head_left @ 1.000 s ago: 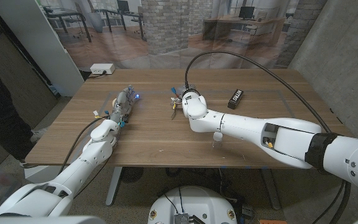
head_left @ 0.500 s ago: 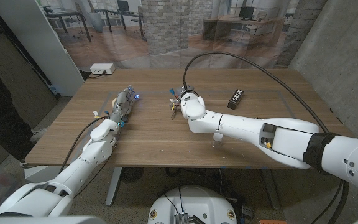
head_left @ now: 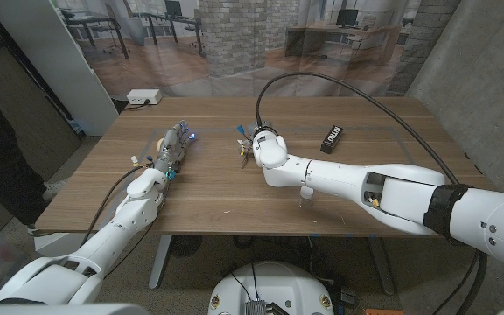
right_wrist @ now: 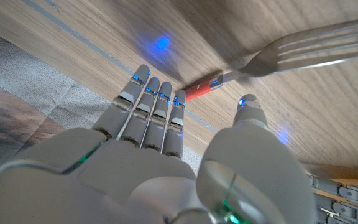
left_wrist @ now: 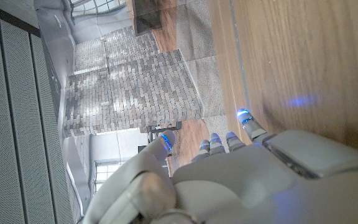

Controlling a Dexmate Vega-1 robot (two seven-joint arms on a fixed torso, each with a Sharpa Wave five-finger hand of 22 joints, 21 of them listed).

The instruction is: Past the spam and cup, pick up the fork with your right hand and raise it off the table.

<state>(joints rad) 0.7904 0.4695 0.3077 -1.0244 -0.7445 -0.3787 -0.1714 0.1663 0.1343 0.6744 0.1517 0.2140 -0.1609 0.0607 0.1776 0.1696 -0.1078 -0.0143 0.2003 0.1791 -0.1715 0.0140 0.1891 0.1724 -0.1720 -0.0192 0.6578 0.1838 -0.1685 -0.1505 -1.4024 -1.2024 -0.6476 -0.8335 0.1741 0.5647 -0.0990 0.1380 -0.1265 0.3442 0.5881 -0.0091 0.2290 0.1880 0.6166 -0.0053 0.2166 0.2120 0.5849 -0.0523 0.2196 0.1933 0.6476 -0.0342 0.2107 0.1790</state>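
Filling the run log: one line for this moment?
right hand: open, at fork, not gripping | fork: on table | left hand: idle

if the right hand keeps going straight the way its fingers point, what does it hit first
Most likely the silver metal fork with a red handle, lying just past the right hand on the wooden table. Its fingers are apart, holding nothing; exact depth is unclear.

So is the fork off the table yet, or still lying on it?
Still lying on the table. In the right wrist view the fork rests on the wood, beyond the right hand, whose spread fingers hold nothing.
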